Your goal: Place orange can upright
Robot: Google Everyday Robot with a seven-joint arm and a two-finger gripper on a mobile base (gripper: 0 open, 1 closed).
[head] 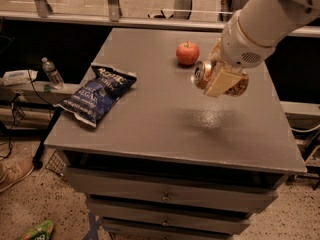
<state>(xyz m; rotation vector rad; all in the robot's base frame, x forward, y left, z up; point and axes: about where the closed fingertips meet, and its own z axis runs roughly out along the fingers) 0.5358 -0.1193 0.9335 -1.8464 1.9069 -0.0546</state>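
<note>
The orange can [204, 74] is held lying on its side in the air above the right half of the grey table [150, 119], its silver top facing left. My gripper [220, 80] is shut on the orange can, with a cream finger [220, 81] across its front. The white arm reaches in from the upper right. A faint shadow lies on the table below the can.
A red apple [187, 53] sits on the table just behind and left of the can. A blue chip bag [97, 93] lies at the table's left edge. A water bottle [52, 73] stands on a lower surface to the left. Drawers are below the tabletop.
</note>
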